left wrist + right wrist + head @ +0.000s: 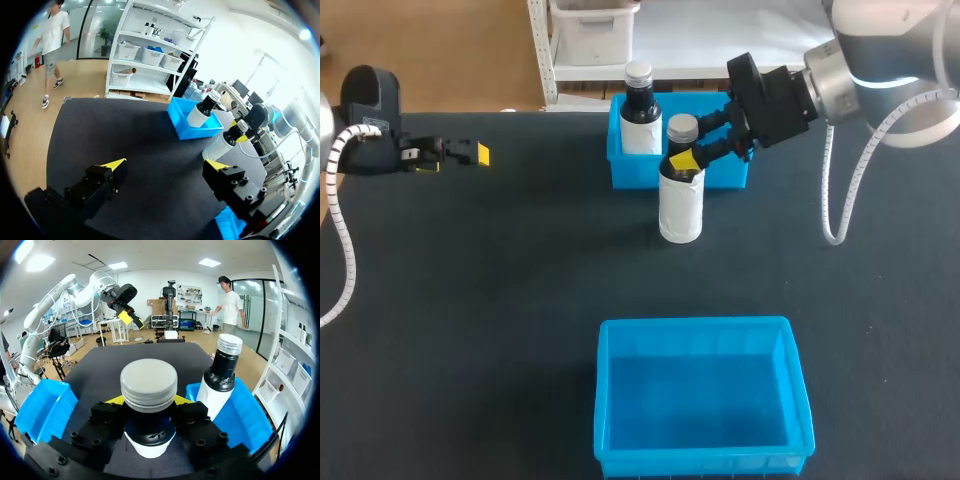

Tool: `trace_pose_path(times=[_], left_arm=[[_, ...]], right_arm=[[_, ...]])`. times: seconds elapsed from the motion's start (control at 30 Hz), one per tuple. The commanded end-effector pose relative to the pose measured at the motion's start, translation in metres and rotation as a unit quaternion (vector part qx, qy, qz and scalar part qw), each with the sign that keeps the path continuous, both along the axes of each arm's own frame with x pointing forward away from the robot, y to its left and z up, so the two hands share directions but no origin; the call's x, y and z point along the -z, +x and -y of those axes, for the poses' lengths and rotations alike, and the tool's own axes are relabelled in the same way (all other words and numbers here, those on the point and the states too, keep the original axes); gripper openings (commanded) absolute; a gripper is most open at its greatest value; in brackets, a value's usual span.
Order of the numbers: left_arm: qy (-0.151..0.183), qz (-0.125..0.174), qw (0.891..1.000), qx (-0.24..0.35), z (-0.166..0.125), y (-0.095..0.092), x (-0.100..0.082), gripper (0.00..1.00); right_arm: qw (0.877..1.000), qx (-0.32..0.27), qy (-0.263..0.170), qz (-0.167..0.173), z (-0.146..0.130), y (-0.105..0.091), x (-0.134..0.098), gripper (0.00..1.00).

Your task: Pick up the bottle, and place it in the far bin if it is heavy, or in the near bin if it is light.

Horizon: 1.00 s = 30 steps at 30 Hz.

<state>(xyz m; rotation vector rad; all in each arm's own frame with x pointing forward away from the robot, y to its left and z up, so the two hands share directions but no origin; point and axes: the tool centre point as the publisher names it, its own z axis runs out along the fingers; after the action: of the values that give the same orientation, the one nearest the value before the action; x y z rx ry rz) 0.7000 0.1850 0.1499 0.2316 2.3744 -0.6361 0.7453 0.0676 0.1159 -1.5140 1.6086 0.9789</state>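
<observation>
The right gripper (686, 146) clamps the neck of the bottle (680, 205) just before the far bin (725, 176), the left gripper (470, 153) gaping well aside of it; held so high, the bottle may swing, slip, or strike the other bottle (640, 122) inside.

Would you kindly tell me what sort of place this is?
Most likely a robotics lab test bench: the right gripper holds a bottle at a black table, with a far bin and a near bin for sorting.

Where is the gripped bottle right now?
Head view, middle: the dark white-labelled bottle is upright just in front of the far blue bin, neck in the right gripper.
</observation>
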Motion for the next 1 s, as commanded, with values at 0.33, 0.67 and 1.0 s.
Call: trace_pose_path(times=[0.33, 0.67, 1.0], left_arm=[[0.0, 0.0, 1.0, 0.0, 0.0, 0.0, 0.0, 1.0], [0.0, 0.0, 1.0, 0.0, 0.0, 0.0, 0.0, 1.0], [0.0, 0.0, 1.0, 0.0, 0.0, 0.0, 0.0, 1.0]], right_arm=[[1.0, 0.002, 0.006, 0.004, 0.002, -0.001, -0.003, 0.0], [1.0, 0.003, 0.014, 0.012, 0.005, -0.001, -0.015, 0.0], [0.999, 0.008, 0.016, 0.036, 0.015, -0.003, -0.041, 0.0]])
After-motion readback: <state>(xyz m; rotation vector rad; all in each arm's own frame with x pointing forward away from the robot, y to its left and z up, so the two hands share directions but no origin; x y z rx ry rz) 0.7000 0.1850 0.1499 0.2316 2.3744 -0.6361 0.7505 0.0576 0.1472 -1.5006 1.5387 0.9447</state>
